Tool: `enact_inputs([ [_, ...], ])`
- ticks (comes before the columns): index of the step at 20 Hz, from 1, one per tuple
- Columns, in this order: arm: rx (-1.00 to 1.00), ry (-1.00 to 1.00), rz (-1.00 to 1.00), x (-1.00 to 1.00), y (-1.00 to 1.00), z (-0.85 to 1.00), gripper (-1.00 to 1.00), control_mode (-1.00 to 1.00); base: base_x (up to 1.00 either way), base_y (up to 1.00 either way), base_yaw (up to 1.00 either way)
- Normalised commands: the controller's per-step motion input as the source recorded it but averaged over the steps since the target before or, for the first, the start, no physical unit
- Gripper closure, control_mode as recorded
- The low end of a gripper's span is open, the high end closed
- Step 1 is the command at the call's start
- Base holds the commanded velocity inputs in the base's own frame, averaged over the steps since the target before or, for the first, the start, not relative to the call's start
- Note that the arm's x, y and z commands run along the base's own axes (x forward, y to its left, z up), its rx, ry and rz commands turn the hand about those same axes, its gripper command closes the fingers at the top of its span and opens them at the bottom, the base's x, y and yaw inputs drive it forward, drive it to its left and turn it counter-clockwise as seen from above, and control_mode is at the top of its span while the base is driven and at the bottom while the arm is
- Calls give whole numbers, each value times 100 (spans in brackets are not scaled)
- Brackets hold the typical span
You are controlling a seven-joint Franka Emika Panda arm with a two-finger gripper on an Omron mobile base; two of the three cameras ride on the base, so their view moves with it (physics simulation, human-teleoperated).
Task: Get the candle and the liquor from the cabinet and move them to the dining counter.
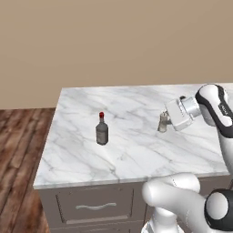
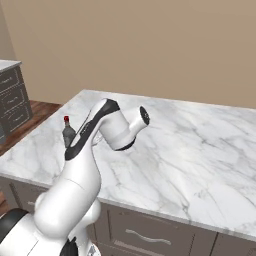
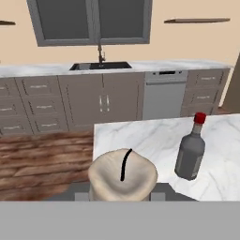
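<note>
The liquor (image 1: 102,129) stood on the dining counter (image 1: 136,150). The candle (image 1: 162,123) sat at its three o'clock, well apart, in the gripper (image 1: 164,122) over the counter.

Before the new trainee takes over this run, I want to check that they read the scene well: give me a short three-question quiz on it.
1. True or false: the liquor stands upright on the dining counter.
2. What do the fingers hold?
A. the liquor
B. the candle
C. nothing
3. Fill in: the bottle's cap is ____.

Key:
1. True.
2. B; in the hand view the beige candle with its dark wick sits right at the fingers, and in the left base view it hangs at the hand over the marble.
3. Red.
</note>
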Motion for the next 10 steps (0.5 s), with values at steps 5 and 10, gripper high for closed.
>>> enact_inputs([
  [5, 0, 7, 0, 19, 13, -30, 100, -100, 0, 0, 0],
  [10, 0, 5, 0, 8, 9, -26, 100, -100, 0, 0, 0],
])
